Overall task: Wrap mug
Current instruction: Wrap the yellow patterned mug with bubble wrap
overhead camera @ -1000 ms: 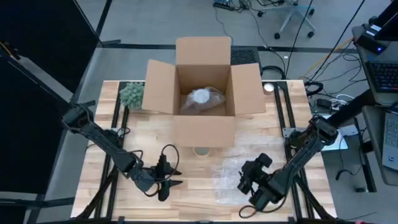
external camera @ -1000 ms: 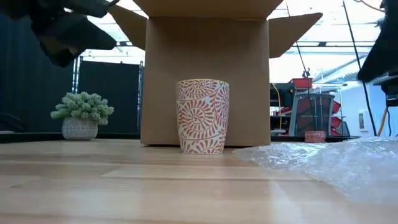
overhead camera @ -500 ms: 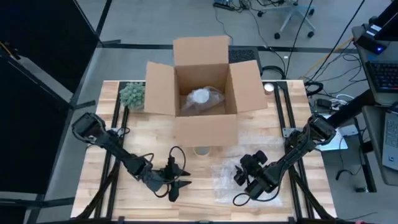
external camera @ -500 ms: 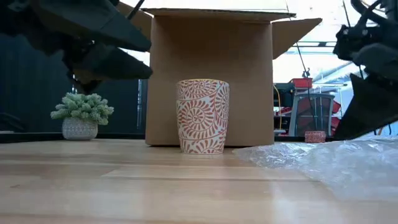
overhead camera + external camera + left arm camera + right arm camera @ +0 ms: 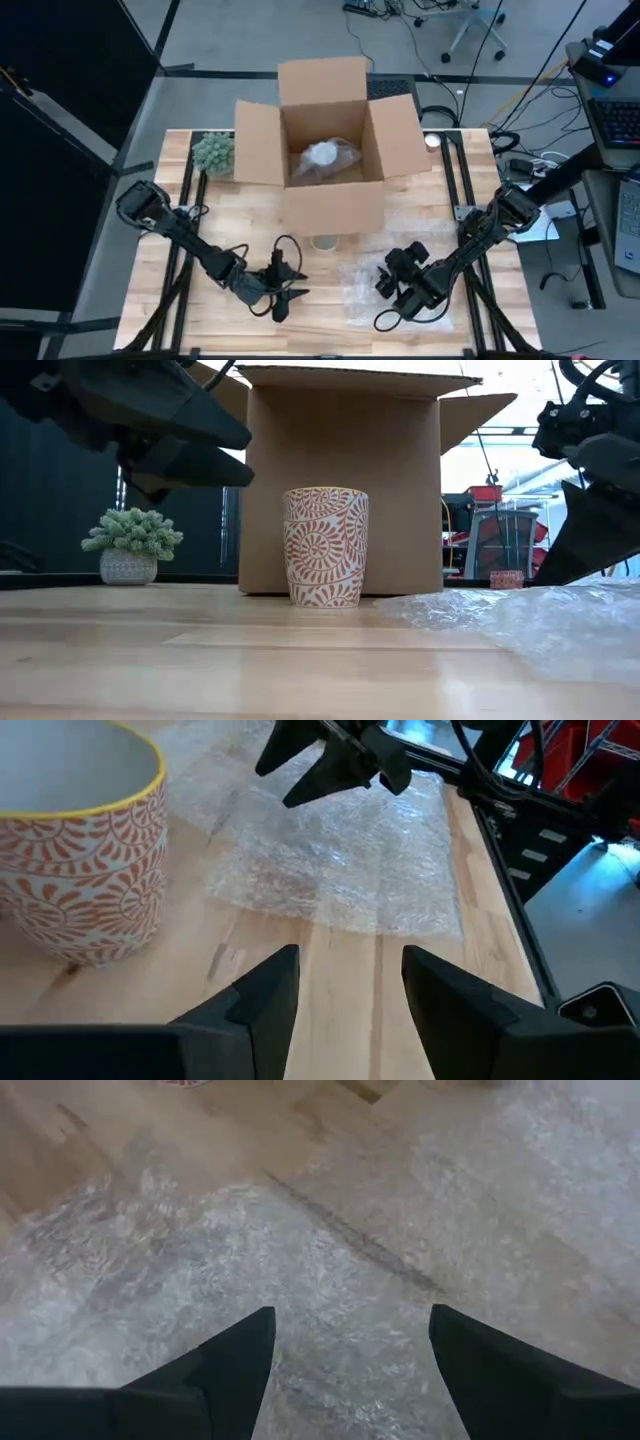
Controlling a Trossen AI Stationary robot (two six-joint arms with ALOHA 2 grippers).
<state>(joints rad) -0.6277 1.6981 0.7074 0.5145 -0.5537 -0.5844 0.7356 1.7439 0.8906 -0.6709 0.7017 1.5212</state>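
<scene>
Around your wooden counter [image 5: 330,300] lies a grey floor [image 5: 250,35] strewn with black cables [image 5: 400,12], with an office chair base [image 5: 470,25] at one o'clock. A black curtain [image 5: 50,150] closes off nine o'clock, and a laptop [image 5: 615,115] sits on a desk at three o'clock. Across the counter you see bright overhead light [image 5: 500,460] and a red rack [image 5: 490,530].

— The mug [image 5: 326,547]: what does it look like and where is it?
— White with a red-orange leaf swirl pattern and a yellow rim, upright and empty on the wood, just in front of the box.
— And the bubble wrap [image 5: 385,283]?
— A clear crinkled sheet lying flat beside the mug, apart from it.
</scene>
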